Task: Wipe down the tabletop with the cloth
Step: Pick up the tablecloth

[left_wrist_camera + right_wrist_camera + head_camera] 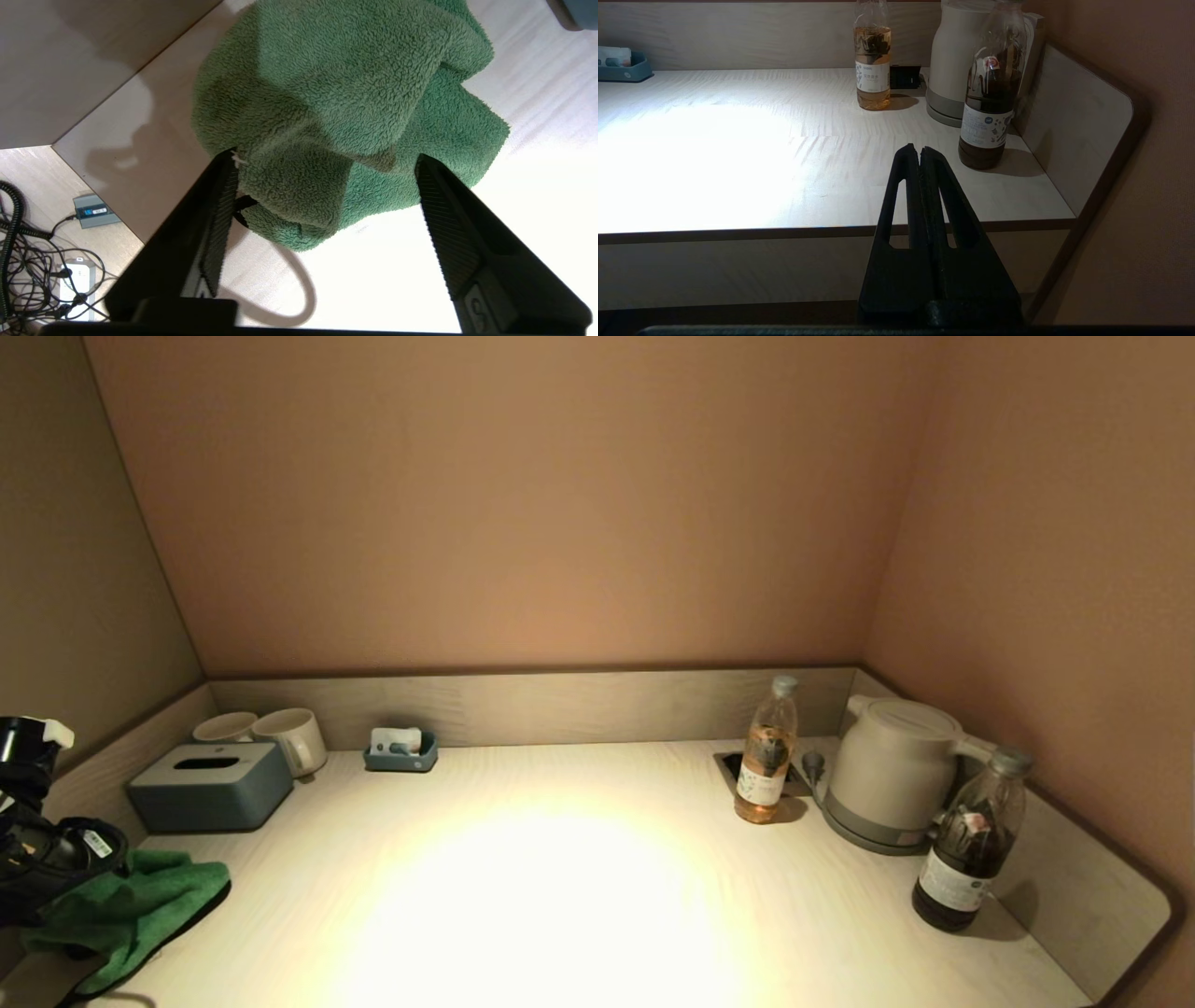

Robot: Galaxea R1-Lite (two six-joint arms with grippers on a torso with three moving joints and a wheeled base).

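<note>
The green fleece cloth [131, 905] lies crumpled at the near left corner of the pale wooden tabletop [579, 896]. My left arm [42, 859] hangs over it there. In the left wrist view my left gripper [325, 158] is open, with its two black fingers on either side of the near folds of the cloth [336, 93]. Neither finger [219, 210] touches the cloth yet; both are still above it. My right gripper [920, 150] is shut and empty, held off the table's front edge at the right, out of the head view.
A grey tissue box [210, 786], two mugs [291, 737] and a small blue tray [401, 751] stand at the back left. A pale tea bottle [766, 761], a kettle [892, 770] and a dark bottle [976, 845] stand at the right. Low walls edge the table.
</note>
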